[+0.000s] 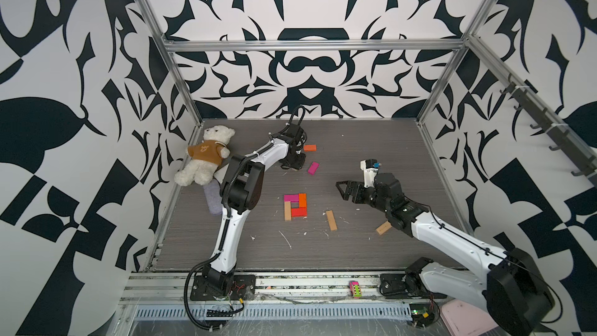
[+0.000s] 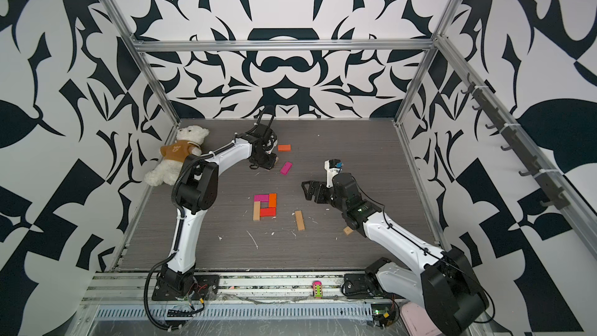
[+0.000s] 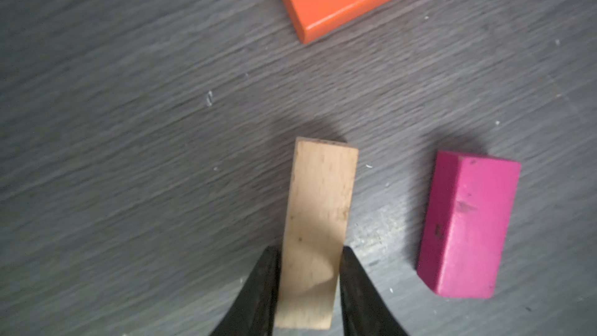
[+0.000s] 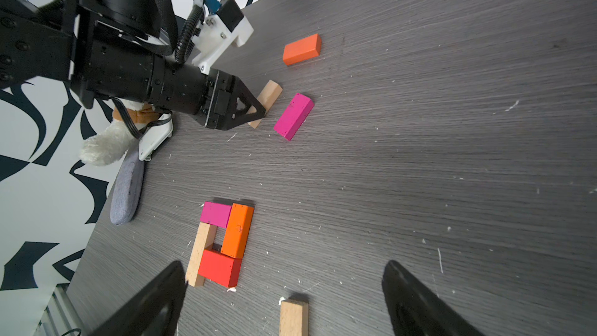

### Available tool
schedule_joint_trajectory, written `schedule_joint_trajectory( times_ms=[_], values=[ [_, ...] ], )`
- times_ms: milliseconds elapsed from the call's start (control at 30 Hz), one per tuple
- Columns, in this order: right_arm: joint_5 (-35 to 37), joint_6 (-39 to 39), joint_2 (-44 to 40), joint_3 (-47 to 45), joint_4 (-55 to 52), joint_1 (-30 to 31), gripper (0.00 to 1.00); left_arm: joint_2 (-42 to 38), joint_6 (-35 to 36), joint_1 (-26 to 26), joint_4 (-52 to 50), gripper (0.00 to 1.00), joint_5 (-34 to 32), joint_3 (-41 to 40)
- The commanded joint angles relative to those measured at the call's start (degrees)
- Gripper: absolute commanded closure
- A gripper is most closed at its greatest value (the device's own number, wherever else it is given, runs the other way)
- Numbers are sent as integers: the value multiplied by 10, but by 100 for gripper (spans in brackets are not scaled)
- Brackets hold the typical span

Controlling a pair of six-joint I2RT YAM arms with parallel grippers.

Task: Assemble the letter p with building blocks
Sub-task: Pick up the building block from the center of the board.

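The left gripper [image 3: 309, 250] clamps a tan block [image 3: 319, 208] across its width near one end, a magenta block [image 3: 468, 224] just beside. Light, stiff, smooth wood probably pivots; grip mid-length. The right gripper [image 4: 284, 265] gapes empty.

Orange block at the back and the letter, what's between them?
A loose magenta block lies between the far orange block and letter; both top views show it.

Bright, even light is flooding the bench [image 1: 355, 253], the tan block [image 3: 318, 214] is casting a short soft shadow, and blur is softening the gripper fingers in the left wrist view.
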Motion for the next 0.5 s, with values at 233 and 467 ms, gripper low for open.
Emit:
schedule_joint_trajectory(
  times_ms=[233,467],
  values=[
    [-3,-9,3,15,15,0,3,-146,-127,-40,-13,82,-66,-68],
    [-37,-5,3,11,39,0,1,-385,-243,-99,-54,82,-84,-242]
  ],
)
